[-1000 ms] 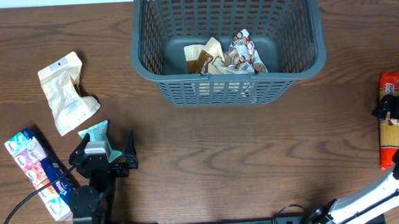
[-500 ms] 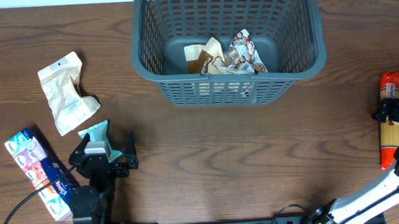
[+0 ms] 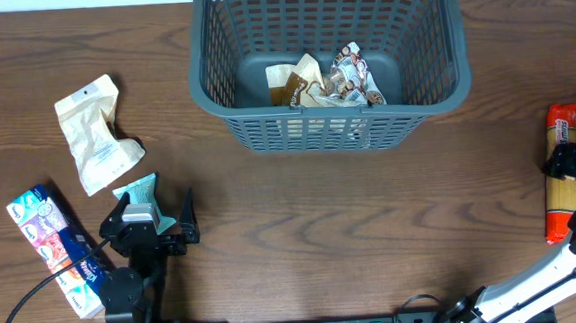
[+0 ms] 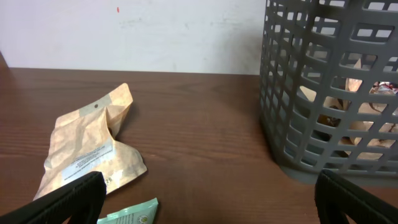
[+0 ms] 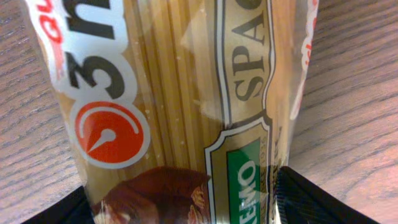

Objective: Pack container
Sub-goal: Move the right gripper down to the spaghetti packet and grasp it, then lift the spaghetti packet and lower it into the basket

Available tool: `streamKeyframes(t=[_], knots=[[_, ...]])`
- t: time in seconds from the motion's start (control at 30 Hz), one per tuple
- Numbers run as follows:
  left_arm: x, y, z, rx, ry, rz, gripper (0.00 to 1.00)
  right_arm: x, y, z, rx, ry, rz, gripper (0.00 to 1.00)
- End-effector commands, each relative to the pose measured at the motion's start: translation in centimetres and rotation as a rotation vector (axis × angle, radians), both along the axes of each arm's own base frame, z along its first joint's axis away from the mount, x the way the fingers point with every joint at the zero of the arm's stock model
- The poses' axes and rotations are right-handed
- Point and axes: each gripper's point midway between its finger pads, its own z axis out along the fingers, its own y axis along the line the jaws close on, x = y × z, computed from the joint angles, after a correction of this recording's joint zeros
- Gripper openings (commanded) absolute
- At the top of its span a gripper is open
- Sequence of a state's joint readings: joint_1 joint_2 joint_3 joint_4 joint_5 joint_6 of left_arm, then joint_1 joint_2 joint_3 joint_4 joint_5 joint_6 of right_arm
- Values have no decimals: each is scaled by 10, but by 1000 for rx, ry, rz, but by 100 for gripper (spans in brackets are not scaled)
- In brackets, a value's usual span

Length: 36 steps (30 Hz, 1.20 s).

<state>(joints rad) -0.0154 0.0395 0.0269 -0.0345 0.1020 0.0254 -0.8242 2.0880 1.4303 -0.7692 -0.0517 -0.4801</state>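
Two grippers work over a brown wooden table [image 3: 373, 236], and the container [image 3: 331, 129], a dark grey slotted basket, stands at the upper middle of the overhead frame, well apart from both. On its solid bottom lie a tan packet [image 3: 293, 84] and, just beside it to the right, a crumpled patterned packet [image 3: 351, 75]; the left wrist view shows the basket [image 4: 323, 93] upright at the right of the frame, pale packets dimly visible through the lattice. The left gripper [image 3: 156, 212] sits at the lower left of the overhead frame with its fingers [image 4: 68, 196] spread wide and holding nothing. A teal packet [image 3: 140, 194] lies at its tip, its corner [image 4: 130, 213] showing at the bottom edge between the fingers. Above that, a cream pouch [image 3: 96, 133] lies crumpled on the wood, seen also at the left of the wrist view [image 4: 87, 155]. A blue and white packet [image 3: 53, 246] lies at an angle near the lower left edge. At the far right edge, the right gripper [image 3: 571, 159] is down over a long spaghetti packet [image 3: 562, 215] with a red end. In the right wrist view the spaghetti [image 5: 180, 106] fills the frame, and the dark fingers [image 5: 311, 199] flank it close at both lower corners; whether they press it cannot be told.
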Motion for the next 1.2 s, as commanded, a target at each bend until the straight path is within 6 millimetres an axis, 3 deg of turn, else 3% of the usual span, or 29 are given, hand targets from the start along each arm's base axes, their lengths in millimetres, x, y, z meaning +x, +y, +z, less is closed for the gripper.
streamKeyframes(t=[0.0,0.07,0.13,0.23,0.33,0.47,0.57,0.7,0.8,0.9,1.03,1.1,1.17], knots=[[-1,-4,-16,-8,45,-23,99,-7,20,-25,83,39,12,60],[0,-4,-15,-8,40,-23,99,-6,21,-25,90,32,13,48],[0,-4,-14,-8,34,-23,99,-3,24,-25,105,16,16,42],[0,-4,-13,-8,31,-23,99,4,30,-24,123,-10,27,19],[0,-4,-13,-8,31,-23,99,11,37,-23,134,-24,47,4],[0,-4,-13,-8,31,-23,99,32,50,-15,152,-62,83,1],[0,-4,-13,-8,31,-23,98,57,61,7,155,-124,132,1],[0,-4,-13,-8,31,-24,99,104,69,70,83,-247,213,1],[0,-4,-13,-8,31,-24,99,141,77,144,-14,-375,282,1],[0,-4,-13,-9,31,-24,99,173,94,234,-130,-549,341,1],[0,-4,-13,-9,32,-24,98,196,135,344,-259,-766,449,1],[0,-4,-13,-11,32,-23,98,199,163,384,-299,-843,519,1],[0,-4,-13,-30,33,-20,99,199,189,409,-329,-890,596,1]])
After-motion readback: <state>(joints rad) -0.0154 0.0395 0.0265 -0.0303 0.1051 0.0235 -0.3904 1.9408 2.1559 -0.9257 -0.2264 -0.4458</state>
